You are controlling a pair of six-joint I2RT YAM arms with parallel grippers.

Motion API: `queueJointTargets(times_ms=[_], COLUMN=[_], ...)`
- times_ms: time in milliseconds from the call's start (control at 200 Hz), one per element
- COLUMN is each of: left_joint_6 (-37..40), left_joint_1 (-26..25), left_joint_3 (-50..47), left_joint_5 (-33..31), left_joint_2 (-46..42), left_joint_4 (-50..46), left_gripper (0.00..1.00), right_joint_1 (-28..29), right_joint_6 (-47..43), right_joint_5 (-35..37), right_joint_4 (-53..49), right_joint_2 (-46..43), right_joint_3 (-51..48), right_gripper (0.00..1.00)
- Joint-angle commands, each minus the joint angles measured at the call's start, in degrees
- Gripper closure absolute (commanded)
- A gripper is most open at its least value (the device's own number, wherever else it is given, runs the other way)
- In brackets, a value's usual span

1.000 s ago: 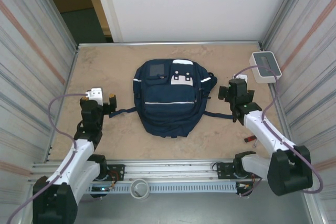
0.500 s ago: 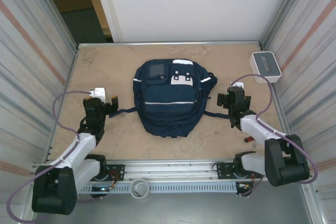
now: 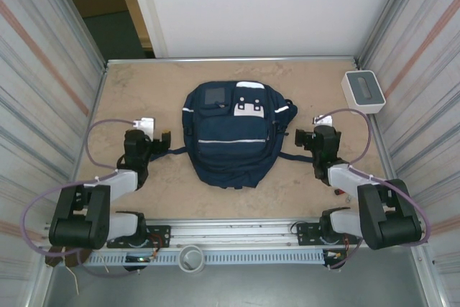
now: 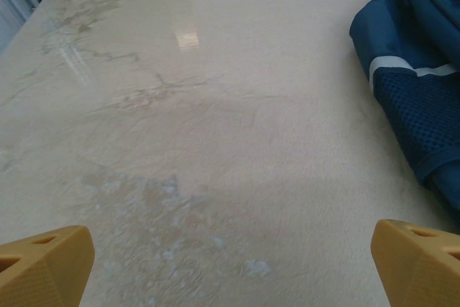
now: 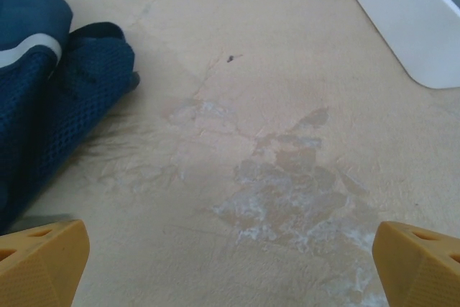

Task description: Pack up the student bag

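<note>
As my left claw (image 4: pixel 230 271) and right claw (image 5: pixel 230 271) gape empty, a snagged strap (image 3: pixel 171 152) could drag the student bag (image 3: pixel 233 134).

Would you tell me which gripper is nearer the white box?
Right. The right gripper sits just in front and left of the white box; the left gripper sits beyond the student bag.

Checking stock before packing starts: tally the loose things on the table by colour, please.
Navy blue: 1, the backpack
White-grey: 1, the box
Red: 1, a small object by the right arm, too small to identify
Total: 3
</note>
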Motion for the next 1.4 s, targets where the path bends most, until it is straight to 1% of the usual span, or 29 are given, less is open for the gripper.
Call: queueJointTargets(times_ms=[0,60,90,115,135,175,190,240,286,321,371,386,421,436,481,531,576,626,1393], left_joint_6=[2.6,4.1,4.1,3.2,2.1,1.3,1.2,0.8,-0.2,-0.2,-0.4,-0.4,-0.4,-0.4,-0.4,-0.3,-0.4,-0.4,-0.4], left_joint_1=[-0.2,-0.6,-0.5,0.2,1.0,2.4,2.5,2.9,4.2,4.3,4.4,4.4,4.4,4.4,4.4,4.2,4.3,4.3,4.3], left_joint_3=[2.9,2.5,2.1,2.0,1.9,2.8,3.1,5.5,5.9,5.9,6.2,6.2,6.1,6.0,6.1,5.9,6.0,6.0,6.0], left_joint_5=[2.7,2.8,2.5,2.4,3.1,4.1,4.1,5.8,7.2,7.2,7.4,7.4,7.3,7.3,7.4,7.3,7.2,7.2,7.3], left_joint_2=[2.9,6.5,9.0,10.6,11.6,13.9,13.9,12.3,13.4,13.6,12.7,12.7,13.1,13.1,12.7,12.9,12.7,12.9,12.8], left_joint_4=[5.8,10.1,13.4,15.7,15.8,17.5,16.7,9.0,10.5,10.7,8.3,8.2,9.4,9.5,8.5,9.4,8.9,9.1,9.0], left_gripper=[0.01,0.01,0.01,0.01,0.01,0.01,0.01,0.01,0.01,0.01,0.01,0.01,0.01,0.01,0.01,0.01,0.01,0.01,0.01], right_joint_1=[-2.1,-3.0,-3.0,-3.2,-3.3,-3.9,-4.2,-5.8,-8.2,-9.7,-10.6,-10.7,-10.7,-10.8,-11.5,-11.6,-11.6,-11.6,-11.6], right_joint_6=[-2.2,-2.6,-3.7,-4.5,-5.1,-6.0,-5.9,-4.6,-2.3,-0.8,-0.6,-0.6,0.0,0.0,0.1,0.3,0.1,0.2,0.2], right_joint_5=[-3.6,-5.7,-5.3,-5.7,-5.9,-7.1,-7.5,-8.1,-11.6,-13.1,-13.9,-13.8,-13.9,-14.3,-15.5,-15.8,-15.9,-16.1,-16.1], right_joint_4=[10.1,13.7,13.5,13.6,14.1,16.8,17.7,20.3,18.6,22.1,28.7,27.1,18.2,16.6,20.6,17.0,18.8,17.5,17.9], right_joint_2=[0.8,3.5,5.0,6.2,7.1,9.7,10.8,12.6,12.1,14.5,18.3,17.8,15.9,16.0,17.5,16.1,16.9,16.3,16.5], right_joint_3=[-0.9,-0.6,0.7,1.5,2.0,2.2,2.1,2.1,1.9,1.0,0.6,1.1,3.7,4.5,3.8,4.5,4.3,4.4,4.5], right_gripper=[0.01,0.01,0.01,0.01,0.01,0.01,0.01,0.01,0.01,0.01,0.01,0.01,0.01,0.01,0.01,0.01,0.01,0.01,0.01])
